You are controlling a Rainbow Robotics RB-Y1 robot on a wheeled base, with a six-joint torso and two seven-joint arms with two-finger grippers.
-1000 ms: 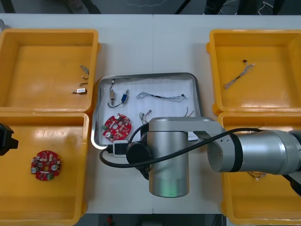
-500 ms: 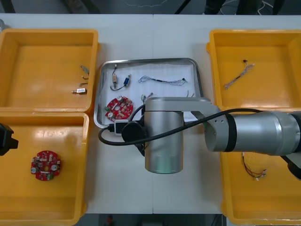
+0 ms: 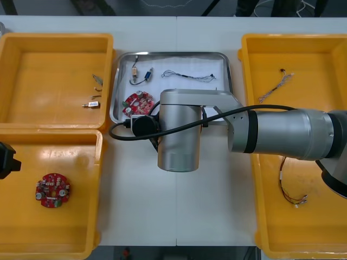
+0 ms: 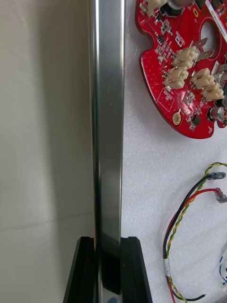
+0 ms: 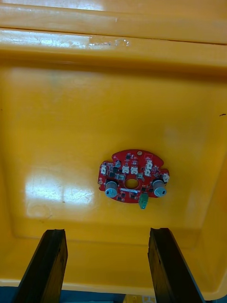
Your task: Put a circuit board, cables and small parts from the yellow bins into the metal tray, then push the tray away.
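Front view with both wrist views. The metal tray, white inside, lies on the worktop between the two far yellow bins. The right arm reaches across the tray's near edge. In the right wrist view, the right gripper straddles the tray's shiny rim. Its black fingers pinch the rim, one outside the tray and one inside.

Inside the tray lie a round red circuit board, small metal parts and a thin cable. A red and yellow cable lies just beside the board on the white lining.

The left gripper hangs over the near-left bin, fingers spread wide and holding nothing. A second circuit board lies on that bin's floor, apart from the fingers.

The far-left bin holds loose metal pieces. The far-right bin holds a short cable. The near-right bin holds a looped cable.
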